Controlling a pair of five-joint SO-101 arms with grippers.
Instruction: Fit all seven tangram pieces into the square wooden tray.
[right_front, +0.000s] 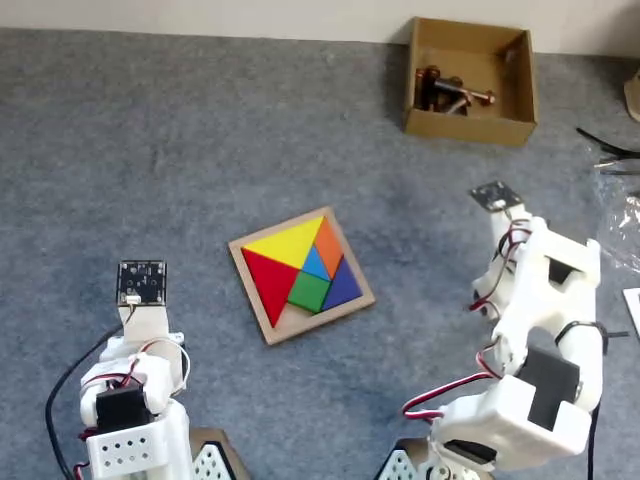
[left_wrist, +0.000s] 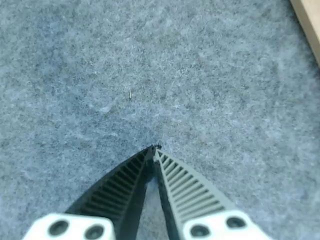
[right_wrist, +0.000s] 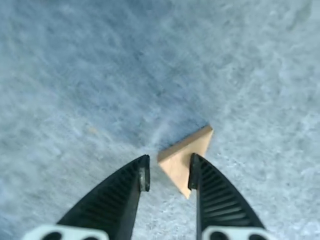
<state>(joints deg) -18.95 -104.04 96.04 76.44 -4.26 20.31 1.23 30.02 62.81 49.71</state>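
My left gripper (left_wrist: 155, 148) was clenched, its ribbed tips meeting over bare grey carpet (left_wrist: 100, 75) with nothing between them. My right gripper (right_wrist: 168, 172) stood released. A pale tan corner (right_wrist: 186, 150) showed in its gap, lying on the carpet. I could not tell what it belonged to, nor whether a finger touched it.

From above, my left arm (right_front: 140, 340) sat at 8 o'clock on the table and my right arm (right_front: 530, 300) at 4 o'clock.

The square wooden tray (right_front: 248, 288) lay between them near the centre, turned so its corners pointed outward. It held six coloured pieces:
- a yellow triangle (right_front: 285, 243) at its 12 o'clock
- a red triangle (right_front: 265, 280) at 9 o'clock
- an orange triangle (right_front: 328, 250) at 2 o'clock
- a small light-blue triangle (right_front: 314, 265) in the middle
- a green square (right_front: 309, 292) at 6 o'clock
- a dark-blue piece (right_front: 342, 285) at 4 o'clock

A strip of bare wood ran along the tray's 7 o'clock edge.

At the table's 1 o'clock stood an open cardboard box (right_front: 465, 128) holding a few reddish and metallic objects (right_front: 450, 92) I could not identify.
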